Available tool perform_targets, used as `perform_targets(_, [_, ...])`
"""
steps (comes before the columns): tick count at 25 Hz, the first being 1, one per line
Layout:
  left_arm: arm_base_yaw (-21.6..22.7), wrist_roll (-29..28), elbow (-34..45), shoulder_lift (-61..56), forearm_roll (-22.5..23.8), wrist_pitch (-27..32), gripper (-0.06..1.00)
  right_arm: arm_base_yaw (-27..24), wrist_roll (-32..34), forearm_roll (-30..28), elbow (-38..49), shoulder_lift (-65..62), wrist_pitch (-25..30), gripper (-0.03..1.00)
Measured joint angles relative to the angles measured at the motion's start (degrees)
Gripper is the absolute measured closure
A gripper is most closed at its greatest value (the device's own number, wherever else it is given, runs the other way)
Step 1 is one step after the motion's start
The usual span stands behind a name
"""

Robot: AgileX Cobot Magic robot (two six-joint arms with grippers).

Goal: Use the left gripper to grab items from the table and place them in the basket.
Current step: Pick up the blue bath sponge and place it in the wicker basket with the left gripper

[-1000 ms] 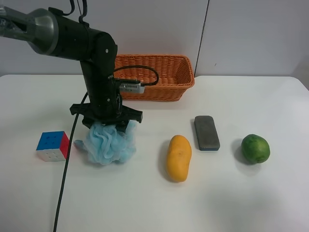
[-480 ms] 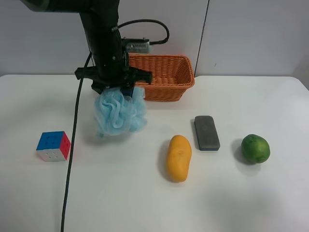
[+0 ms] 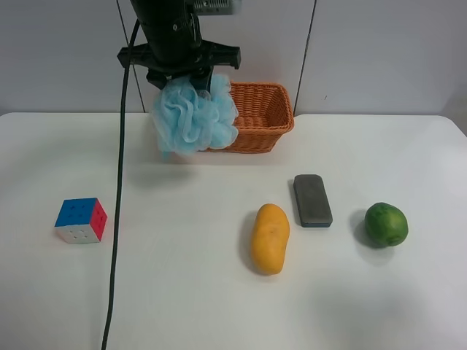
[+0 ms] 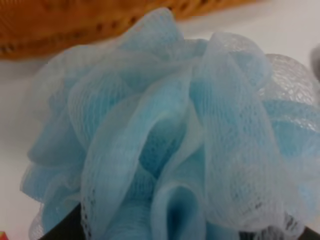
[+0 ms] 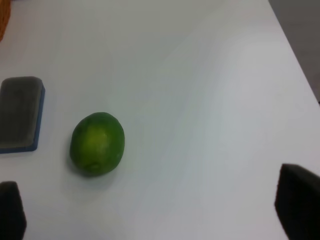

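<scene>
No lettering, brand, number or sign can be read anywhere in this scene. The puzzle cube [image 3: 80,219] shows only plain coloured squares. A small pale module [image 3: 219,6] on the left arm [image 3: 171,29] is too small and blurred to tell whether it carries print.

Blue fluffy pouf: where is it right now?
In the exterior high view the blue pouf hangs in the air at the upper left, gripped by the left end effector. It overlaps the left end of the basket.
</scene>
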Motion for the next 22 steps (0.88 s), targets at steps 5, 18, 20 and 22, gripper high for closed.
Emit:
perform_targets(5, [1.81, 0.98, -3.81, 0.77, 0.00, -3.85, 0.55, 0.00, 0.00, 0.00, 0.00, 0.00, 0.00, -0.02])
perform_targets(18, [3.83, 4.91, -14.98, 11.94, -1.08, -17.79, 0.58, 0.00, 0.00, 0.00, 0.00, 0.00, 0.00, -0.02])
perform_targets(20, [4.07, 4.91, -14.98, 13.51, -1.08, -20.47, 0.58, 0.00, 0.00, 0.00, 0.00, 0.00, 0.00, -0.02])
perform_targets(22, [4.13, 4.97, -14.98, 15.15, -1.08, -22.73, 0.59, 0.00, 0.00, 0.00, 0.00, 0.00, 0.00, -0.02])
